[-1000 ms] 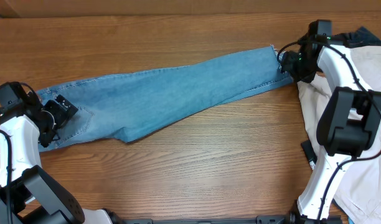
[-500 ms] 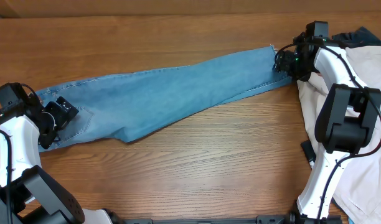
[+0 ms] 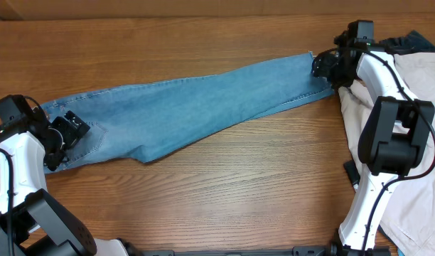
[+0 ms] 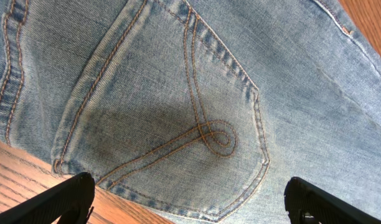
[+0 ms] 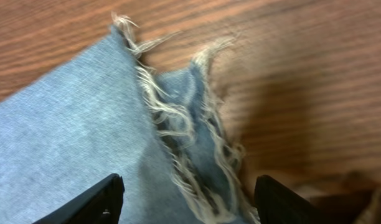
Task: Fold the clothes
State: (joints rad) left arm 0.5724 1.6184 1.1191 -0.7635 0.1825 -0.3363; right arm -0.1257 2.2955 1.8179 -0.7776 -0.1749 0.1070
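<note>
- Right gripper (image 5: 184, 196): jaws partly open, nothing pinched. It hovers over the frayed hem (image 5: 162, 109) at the ankle end of the jeans (image 3: 189, 107).
- Left gripper (image 4: 187, 193): jaws fully wide and empty, straddling the stitched back pocket (image 4: 172, 106) at the waist end of the jeans.
- Jeans lie flat and stretched along the worktop (image 3: 224, 192), apparently one leg over the other. No fold made yet.
- Judgement: a gripper at each end suits a lengthwise fold, hem carried to waist. The flat spread keeps the layers aligned.
- Cream-beige garment (image 3: 423, 92) and dark cloth (image 3: 416, 37) lie just beyond the hem end and are not part of the job.
- Unclear: whether either gripper touches the denim. Overhead, the left arm partly covers the waist edge. The frame cuts off the beige garment.
</note>
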